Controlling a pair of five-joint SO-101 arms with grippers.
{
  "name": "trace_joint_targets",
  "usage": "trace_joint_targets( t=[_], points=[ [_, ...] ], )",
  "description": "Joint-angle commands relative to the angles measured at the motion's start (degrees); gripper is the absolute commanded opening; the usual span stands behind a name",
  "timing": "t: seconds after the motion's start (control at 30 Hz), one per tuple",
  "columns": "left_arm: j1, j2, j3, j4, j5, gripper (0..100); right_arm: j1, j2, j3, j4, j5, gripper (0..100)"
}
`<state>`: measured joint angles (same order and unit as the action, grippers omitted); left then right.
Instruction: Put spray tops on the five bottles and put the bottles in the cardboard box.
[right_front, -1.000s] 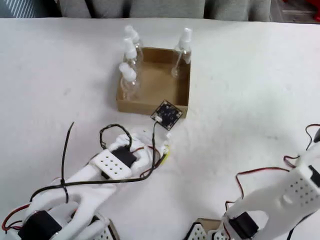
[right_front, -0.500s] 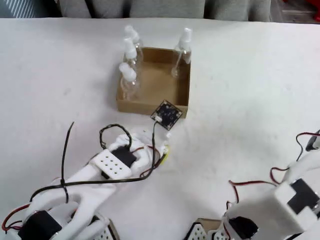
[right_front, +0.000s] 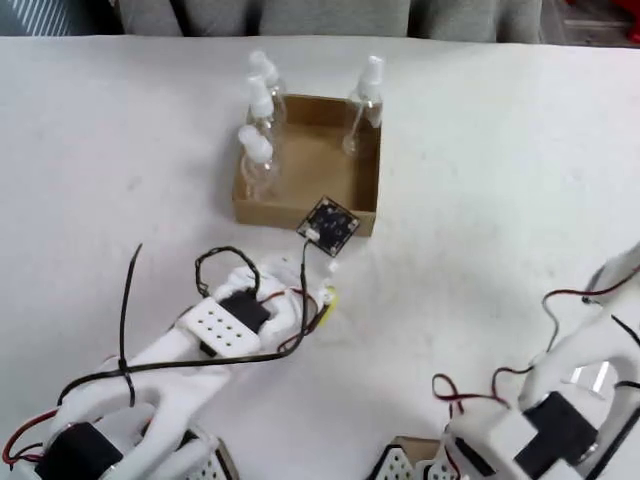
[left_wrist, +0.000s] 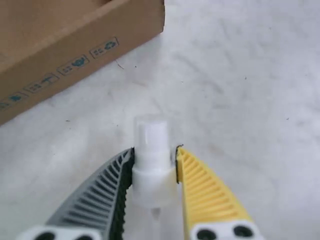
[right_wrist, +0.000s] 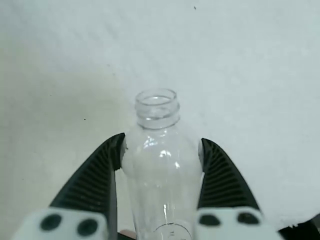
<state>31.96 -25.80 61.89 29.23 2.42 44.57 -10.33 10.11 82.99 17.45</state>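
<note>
— On the desk's near left, the left arm (right_front: 215, 335) lies stretched toward the box (right_front: 270, 213). Its jaws are closed on a spray top (left_wrist: 151, 135), gripped at the collar, just short of the box's near wall. What step is this?

— Most likely capping the last bottle. Four topped bottles (right_front: 258, 158) stand in the box, three down its left side and one at the far right corner. Well to the right, by the desk's front edge, the right arm (right_front: 560, 425) has its jaws clamped round the shoulder of the fifth bottle (right_wrist: 159, 165). The neck (right_wrist: 158, 106) is open and pokes clear of the grip.

— And how should the step be done?

— The two should probably meet over the bare desk between the arms, well away from the box, so that neither arm knocks a standing bottle. The top and neck need to be lined up squarely before they touch, because a tilted top would likely ride on the rim instead of seating. The bottle looks thin and slick, so the right jaws must hold against the twist or push. Once the top is seated, the bottle should go into the box's open near-right part.
</note>
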Motion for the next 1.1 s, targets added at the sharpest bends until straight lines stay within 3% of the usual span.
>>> trace_joint_targets(
  t=[0.0,0.13,0.3,0.47,1.07],
  points=[
    [-0.8,-2.8,-1.1,-1.3,-0.6,2,-4.5,-4.1,0.8,-5.3,-4.7,2.1],
    [-0.9,-2.8,-1.1,-1.3,-0.6,2,-13.2,-4.4,0.8,-7.8,-11.6,2.1],
    [-1.9,-2.8,-1.3,-1.4,-0.6,2,-22.6,-5.4,1.1,-8.7,-14.2,1.7],
    [-2.8,-2.8,-2.2,-1.1,-0.4,2,-24.1,-9.7,6.1,-9.9,-20.2,1.6],
    [-2.9,-4.5,-5.9,-0.9,-0.1,2,-34.5,-34.9,48.4,-46.4,-24.0,1.6]
  ],
)
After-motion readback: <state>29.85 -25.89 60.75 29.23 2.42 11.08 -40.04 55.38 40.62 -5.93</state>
